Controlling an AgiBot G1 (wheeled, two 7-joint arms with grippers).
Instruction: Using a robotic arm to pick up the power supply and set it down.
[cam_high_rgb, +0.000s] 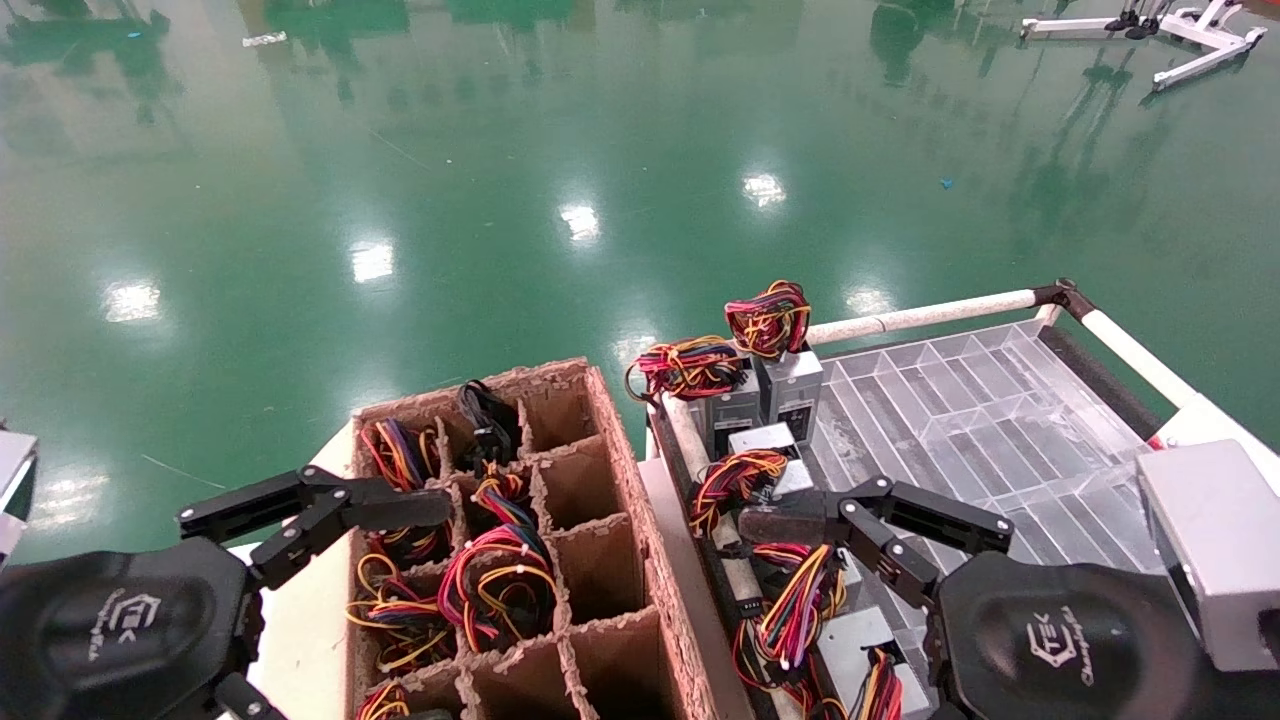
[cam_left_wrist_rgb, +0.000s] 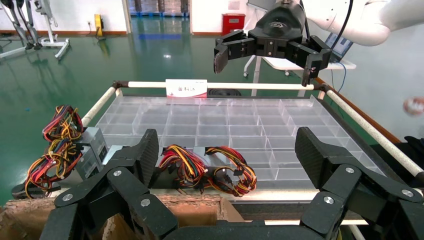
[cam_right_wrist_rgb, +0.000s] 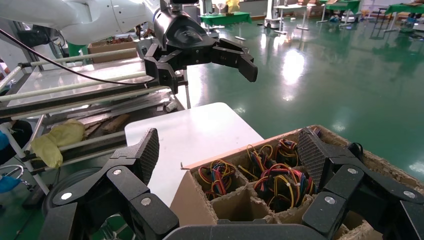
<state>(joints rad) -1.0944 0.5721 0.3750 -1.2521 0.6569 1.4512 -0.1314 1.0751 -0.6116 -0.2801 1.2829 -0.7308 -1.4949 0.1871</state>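
Your right pincer (cam_high_rgb: 800, 525) is wide open at the lower right of the head view, holding nothing, just above a power supply (cam_high_rgb: 770, 470) in the clear tray (cam_high_rgb: 980, 400). Your left pincer (cam_high_rgb: 330, 520) is open too, at the lower left by the cardboard box (cam_high_rgb: 610, 470).

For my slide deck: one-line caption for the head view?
Both open grippers, left and right, hover over the divided cardboard box and clear tray.
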